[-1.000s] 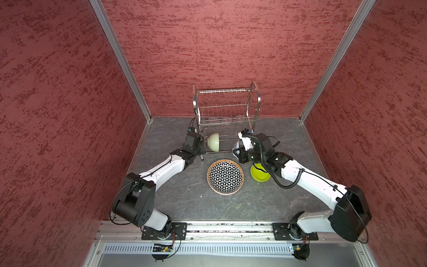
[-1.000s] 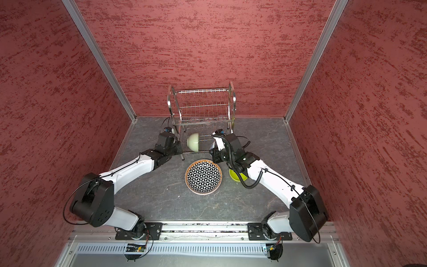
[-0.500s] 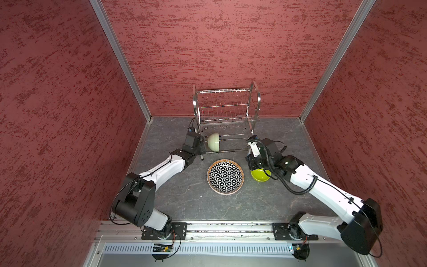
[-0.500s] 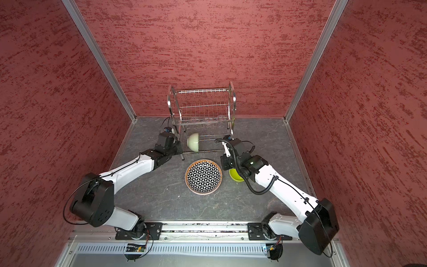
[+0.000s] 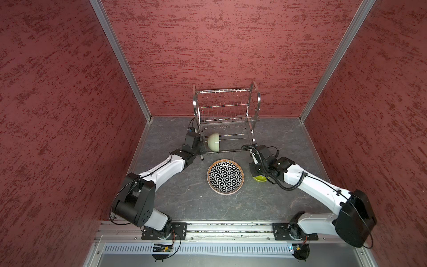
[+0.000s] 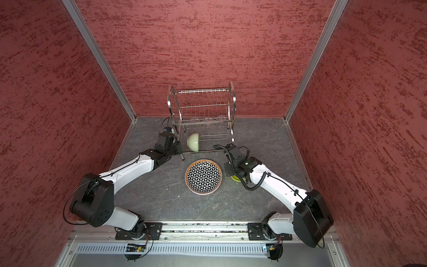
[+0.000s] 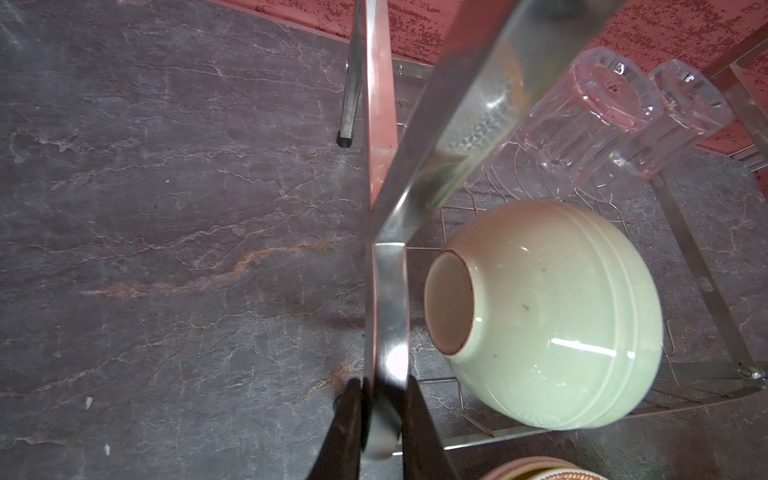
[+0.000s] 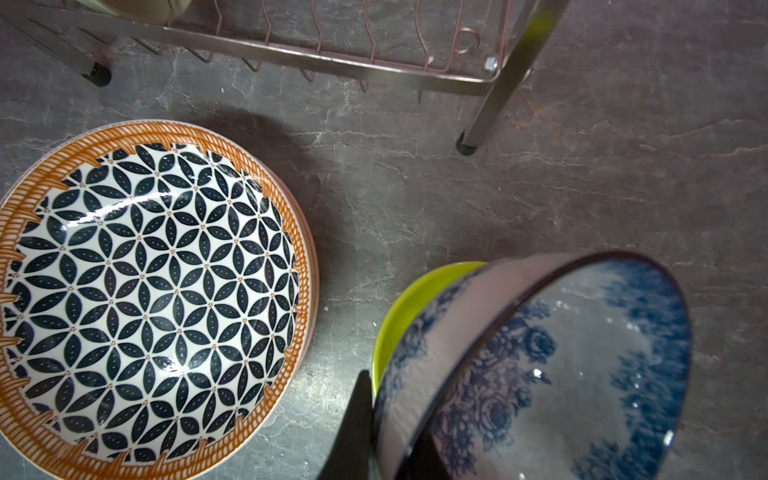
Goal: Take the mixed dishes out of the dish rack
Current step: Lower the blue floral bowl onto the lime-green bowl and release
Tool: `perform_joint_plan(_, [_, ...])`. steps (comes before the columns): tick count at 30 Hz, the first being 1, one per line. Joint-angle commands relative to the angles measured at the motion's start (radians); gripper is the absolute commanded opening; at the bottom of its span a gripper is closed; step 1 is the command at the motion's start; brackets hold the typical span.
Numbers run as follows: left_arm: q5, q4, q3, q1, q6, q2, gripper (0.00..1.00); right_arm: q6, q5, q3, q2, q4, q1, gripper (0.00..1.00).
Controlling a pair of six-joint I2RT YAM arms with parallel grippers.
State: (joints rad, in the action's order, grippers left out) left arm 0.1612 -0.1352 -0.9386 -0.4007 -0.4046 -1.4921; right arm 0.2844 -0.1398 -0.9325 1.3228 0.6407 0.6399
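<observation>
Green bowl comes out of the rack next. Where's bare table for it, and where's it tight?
Free: the wide strip between plate stack and front rail; also the corner between rack and right wall. Tight: the pocket between rack, plate stack and lime bowl, where the right gripper holds the blue bowl.

The dish rack frame (image 7: 388, 311) crowds the cream-green bowl (image 7: 552, 316); near tabletop (image 5: 189, 203) lies bare.

- Both top views look steeply down from the near edge, sharing your whole worktop (image 5: 180, 201).
- Left wrist: close against the dish rack (image 7: 388, 299) frame.
- Right wrist: close above your patterned plate (image 8: 153, 291), sharing that rack.
</observation>
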Motion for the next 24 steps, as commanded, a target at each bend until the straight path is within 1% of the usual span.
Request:
perform_joint_plan(1, [-0.012, 0.046, -0.026, 0.023, -0.077, 0.018, 0.12, 0.021, -0.017, 0.001, 0.026, -0.019, 0.004, 0.0])
perform_joint_plan(8, [-0.037, 0.047, -0.032, 0.028, -0.082, 0.001, 0.13, 0.027, 0.002, 0.006, 0.074, -0.022, 0.004, 0.0])
perform_joint_plan(15, [-0.035, 0.061, -0.022, 0.031, -0.094, 0.007, 0.14, 0.034, 0.022, 0.009, 0.125, -0.025, 0.004, 0.0])
perform_joint_plan(22, [-0.037, 0.054, -0.024, 0.033, -0.094, 0.001, 0.15, 0.044, 0.02, 0.018, 0.125, -0.027, 0.004, 0.16])
perform_joint_plan(24, [-0.037, 0.052, -0.023, 0.034, -0.094, 0.001, 0.15, 0.045, 0.019, 0.019, 0.125, -0.024, 0.004, 0.22])
